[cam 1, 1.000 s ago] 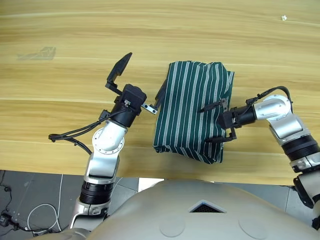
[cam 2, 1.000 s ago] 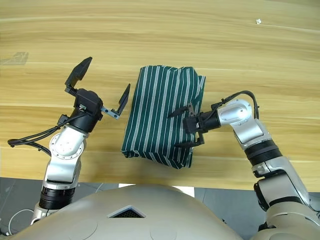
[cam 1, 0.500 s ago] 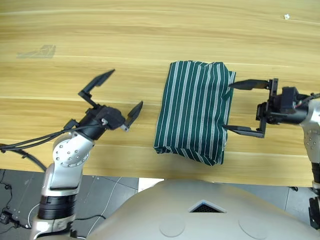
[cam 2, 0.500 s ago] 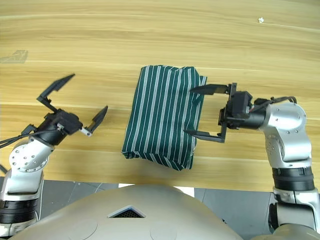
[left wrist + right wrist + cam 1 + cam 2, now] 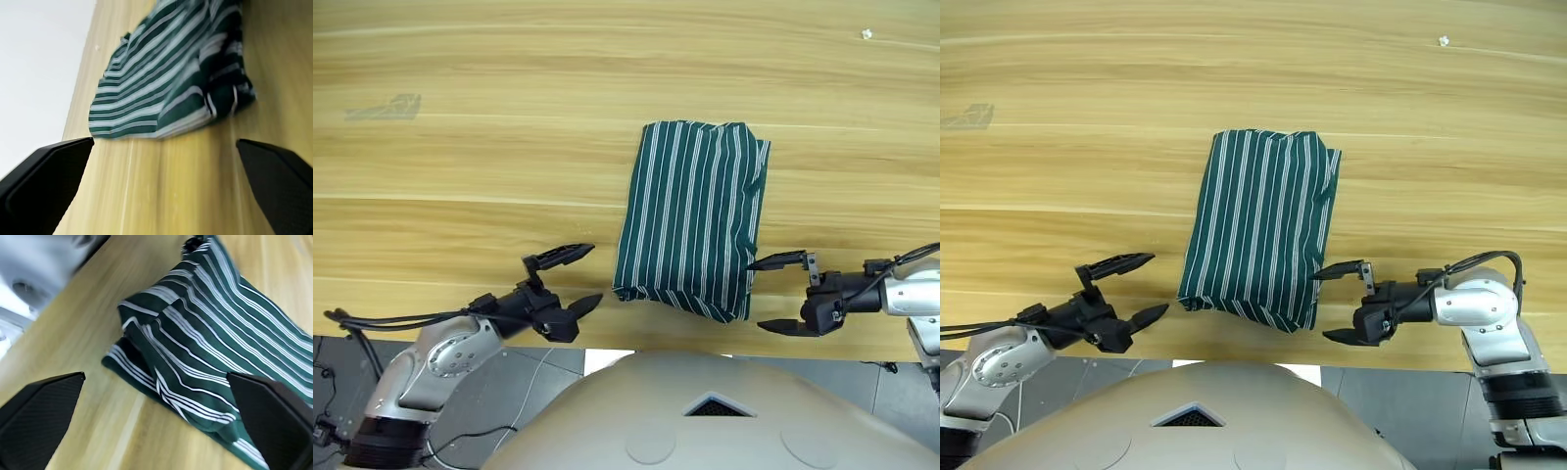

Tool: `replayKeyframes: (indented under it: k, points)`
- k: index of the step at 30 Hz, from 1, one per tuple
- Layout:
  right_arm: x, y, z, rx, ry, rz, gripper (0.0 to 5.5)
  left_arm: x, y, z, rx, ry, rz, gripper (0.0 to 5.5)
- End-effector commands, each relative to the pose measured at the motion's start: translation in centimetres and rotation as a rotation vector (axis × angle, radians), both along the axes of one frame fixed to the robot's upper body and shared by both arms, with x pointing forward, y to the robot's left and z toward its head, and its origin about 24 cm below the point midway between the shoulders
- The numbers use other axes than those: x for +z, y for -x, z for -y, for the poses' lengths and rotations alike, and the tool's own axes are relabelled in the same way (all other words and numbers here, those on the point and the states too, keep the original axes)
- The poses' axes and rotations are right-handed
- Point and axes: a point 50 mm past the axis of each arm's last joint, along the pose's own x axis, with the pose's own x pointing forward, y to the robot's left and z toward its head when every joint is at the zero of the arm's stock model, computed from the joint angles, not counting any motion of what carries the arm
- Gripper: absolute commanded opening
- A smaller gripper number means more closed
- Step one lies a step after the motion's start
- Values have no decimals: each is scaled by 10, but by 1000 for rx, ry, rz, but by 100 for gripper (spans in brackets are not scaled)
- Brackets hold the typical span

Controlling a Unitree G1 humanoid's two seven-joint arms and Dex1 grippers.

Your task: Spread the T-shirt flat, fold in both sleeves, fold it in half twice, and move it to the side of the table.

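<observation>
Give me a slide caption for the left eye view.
Folded striped T-shirt on a wooden table, open left hand and open right hand flanking its near end.

The folded T-shirt [image 5: 693,215] lies on the table [image 5: 460,157], near its front edge. The left claw [image 5: 595,272] sits at that edge, left of the shirt and apart from it. The right claw [image 5: 754,295] is just beside the shirt's near right corner.

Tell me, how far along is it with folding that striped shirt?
Folding looks done: the green, white-striped T-shirt lies as a compact rectangle on the wooden table. In hand: nothing; the left gripper and right gripper flank it, fingers open and empty. Left, probably: moving it aside, since it sits in front of the robot.
</observation>
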Motion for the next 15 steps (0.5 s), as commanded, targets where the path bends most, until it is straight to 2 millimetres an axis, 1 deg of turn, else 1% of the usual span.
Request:
replayKeyframes:
  k: [1, 4, 7, 9, 12, 15]
  points:
    - [-9, -5, 3, 104, 106, 124, 536, -4, -4, 3, 9, 20, -30, 540]
    - [-15, -8, -1, 122, 84, 189, 536, -10, -5, 8, -6, 28, -53, 540]
    - [-18, -9, -6, 117, 54, 214, 536, -18, 0, 15, -47, 29, -85, 540]
    - [-18, -10, -7, 116, 53, 227, 536, -20, 2, 16, -55, 28, -103, 540]
    - [-19, -9, -8, 103, 41, 214, 536, -21, 1, 17, -49, 42, -124, 540]
    - [-22, -3, -10, 107, 32, 180, 536, -23, 1, 17, -72, 29, -149, 540]
